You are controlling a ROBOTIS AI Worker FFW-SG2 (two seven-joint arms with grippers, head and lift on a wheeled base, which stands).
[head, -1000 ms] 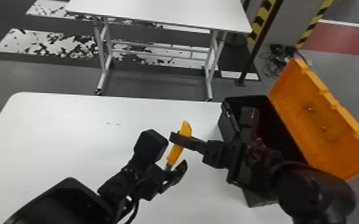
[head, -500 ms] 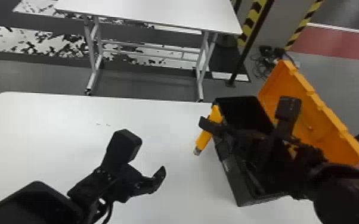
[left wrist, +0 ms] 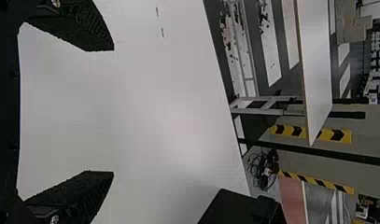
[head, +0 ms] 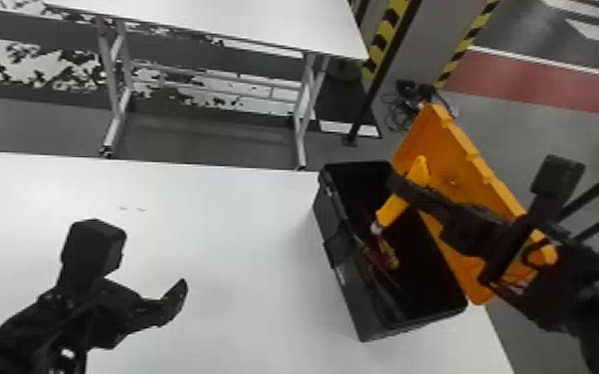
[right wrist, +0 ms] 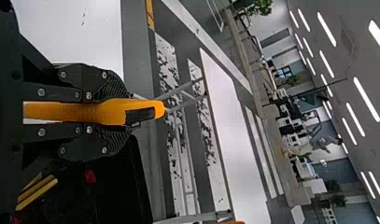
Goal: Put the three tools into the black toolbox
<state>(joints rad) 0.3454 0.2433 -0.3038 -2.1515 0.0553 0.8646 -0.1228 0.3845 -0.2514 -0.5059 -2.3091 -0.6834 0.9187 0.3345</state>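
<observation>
Grey floor (head: 204, 141) spreads behind the white tabletop (head: 244, 278), which takes up the lower part of the head view. Beyond it stands a white table (head: 204, 20) on grey metal legs, with a pillar (head: 405, 64) marked by yellow-and-black hazard stripes just beside it.

The black toolbox (head: 358, 298) rests on the tabletop at its right-hand end, opening upward. Its orange lid (head: 467, 169) is swung open along the right side, tilted outward.

On the left, the left tool (head: 166, 306) hangs above the tabletop, well apart from the toolbox. In the left wrist view its two ridged fingers (left wrist: 92, 28) stand wide apart, holding nothing. The right tool (head: 405, 188) is over the toolbox, and its fingers are closed onto the yellow utility knife (head: 390, 211), one on each side of the body, as the right wrist view shows.

A tangle of black cables (head: 400, 109) lies on the floor near the pillar's foot.

The knife is held tilted above the toolbox's opening, metal end lower. Down inside the toolbox are red-and-yellow handles (head: 387, 253); what kind they belong to, and how many there are, I cannot tell.
</observation>
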